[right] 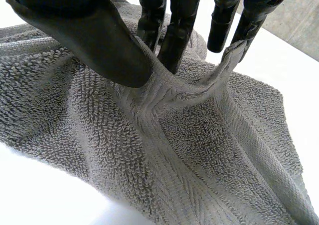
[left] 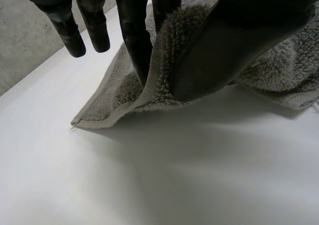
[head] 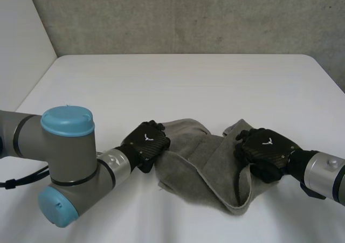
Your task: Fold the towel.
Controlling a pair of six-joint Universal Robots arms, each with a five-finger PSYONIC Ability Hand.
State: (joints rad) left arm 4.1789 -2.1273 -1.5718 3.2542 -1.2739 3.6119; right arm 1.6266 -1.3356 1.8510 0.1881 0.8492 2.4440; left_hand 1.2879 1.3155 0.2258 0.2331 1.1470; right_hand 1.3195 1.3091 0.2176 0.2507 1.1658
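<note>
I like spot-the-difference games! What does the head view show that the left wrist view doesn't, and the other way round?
Head view, not left wrist view: the right hand holding the right end of the towel, the left arm, and the whole bunched-up towel. Left wrist view, not head view: up close, the towel's fluffy edge pinched between the thumb and fingers. Both: the left hand, the grey towel and the white table.

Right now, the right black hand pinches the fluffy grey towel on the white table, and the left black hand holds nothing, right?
No. The left black hand pinches the fluffy grey towel too, thumb against fingers, as the left wrist view shows.
</note>
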